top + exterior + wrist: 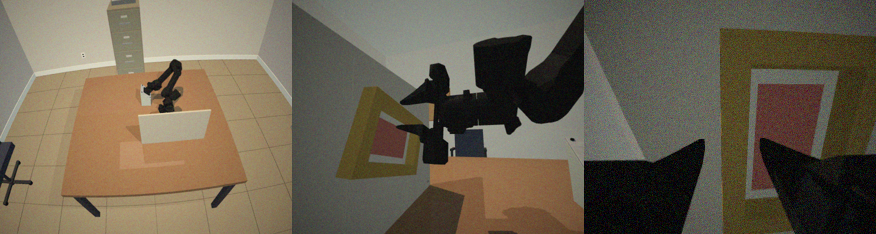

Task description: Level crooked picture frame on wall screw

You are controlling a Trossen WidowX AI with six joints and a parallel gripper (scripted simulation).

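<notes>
The picture frame (360, 140) (735, 115) is yellow, with a white mat and a red picture. It hangs on the grey wall panel; the top view shows only the panel's back. Its tilt is hard to judge from these slanted views. The screw and the notched strip are hidden. My gripper (399, 114) (732, 143) is partly open, with nothing held. Its fingers lie one above the other in the exterior view, near the frame's top edge: the upper tip above that edge, the lower tip over the picture. Contact with the frame cannot be made out.
The upright panel (175, 127) stands on the brown table (100, 162), with the arm on its far side. A white stand (146, 100) is at the arm's other end. A filing cabinet (128, 43) stands behind the table. A dark blue chair (469, 143) shows beyond the table.
</notes>
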